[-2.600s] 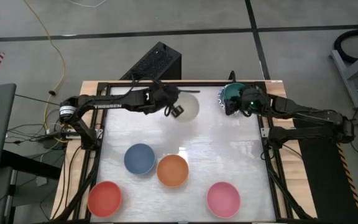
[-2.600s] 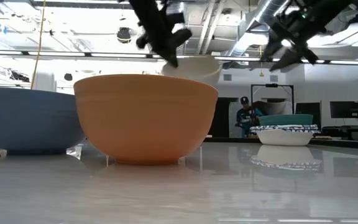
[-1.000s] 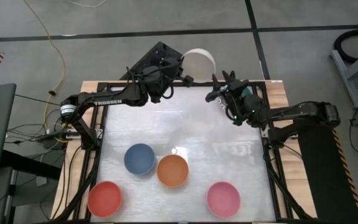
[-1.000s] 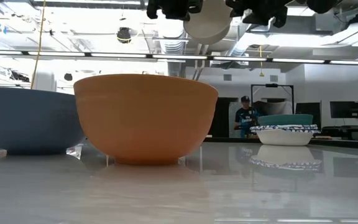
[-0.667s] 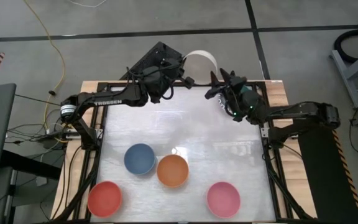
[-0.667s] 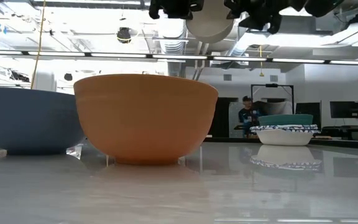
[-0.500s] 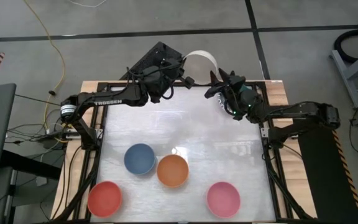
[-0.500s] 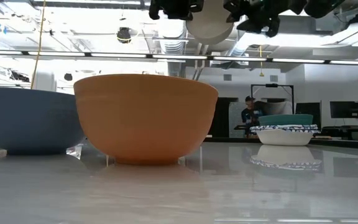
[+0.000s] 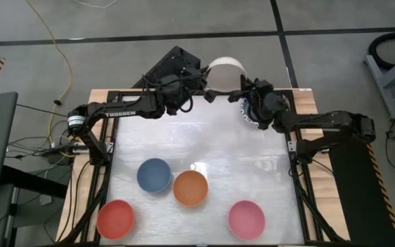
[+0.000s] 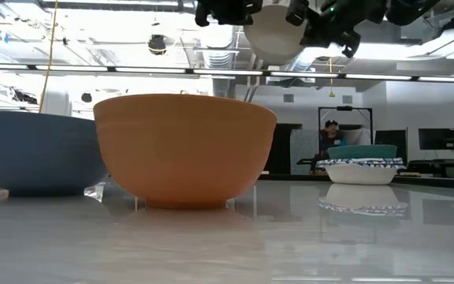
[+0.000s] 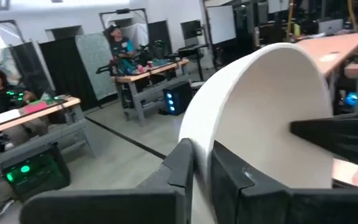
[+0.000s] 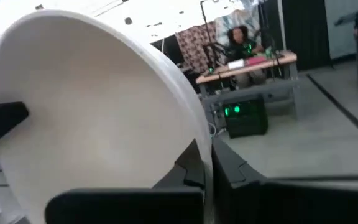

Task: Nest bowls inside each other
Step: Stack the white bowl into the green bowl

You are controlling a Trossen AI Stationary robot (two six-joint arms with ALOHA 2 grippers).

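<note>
Cream bowl [image 9: 225, 68] is up in the air at the far edge of the table, and both claws have it. The left gripper [image 9: 206, 93] is pinched on the rim at one side, the right gripper [image 9: 242, 91] clamped on the rim opposite. So the bowl hangs between them, tipped on edge. The teal-topped stack [image 10: 361, 163] sits below and just behind the right claw, so that arm looks better placed for the drop.
</note>
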